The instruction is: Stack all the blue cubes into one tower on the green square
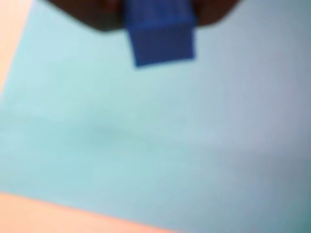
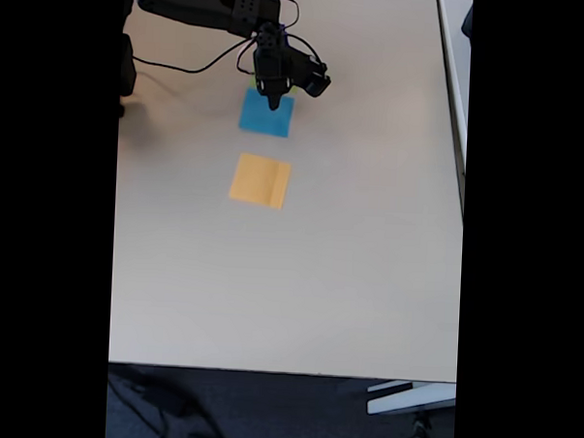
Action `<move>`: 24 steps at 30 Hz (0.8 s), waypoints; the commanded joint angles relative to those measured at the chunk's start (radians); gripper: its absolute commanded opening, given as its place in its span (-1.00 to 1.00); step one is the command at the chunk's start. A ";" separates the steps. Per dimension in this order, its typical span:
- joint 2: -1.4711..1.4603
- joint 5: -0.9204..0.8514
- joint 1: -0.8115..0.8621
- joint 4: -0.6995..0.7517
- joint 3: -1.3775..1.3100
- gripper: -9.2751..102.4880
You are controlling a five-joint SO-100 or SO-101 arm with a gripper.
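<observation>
Over the light-blue square (image 2: 267, 113), in wrist view we see 1 blue cube (image 1: 160, 36) pinched in the gripper (image 2: 274, 104). On the table (image 2: 348, 260) we count 2 clear squares, light-blue & orange (image 2: 260, 180); green one hardly visible behind the arm.

A dark royal-blue cube (image 1: 160, 36) sits between the black gripper's (image 2: 274, 100) fingers; under the gripper lies a light-blue square (image 2: 266, 114), beyond it an orange square (image 2: 260, 181), both on a pale beige table (image 2: 369, 232)
</observation>
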 commanded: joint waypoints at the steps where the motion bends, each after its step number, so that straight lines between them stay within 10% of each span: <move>1: 0.135 0.031 -0.008 -0.015 -0.020 -0.83; 24: 0.433 0.179 -0.141 -0.051 0.103 -0.83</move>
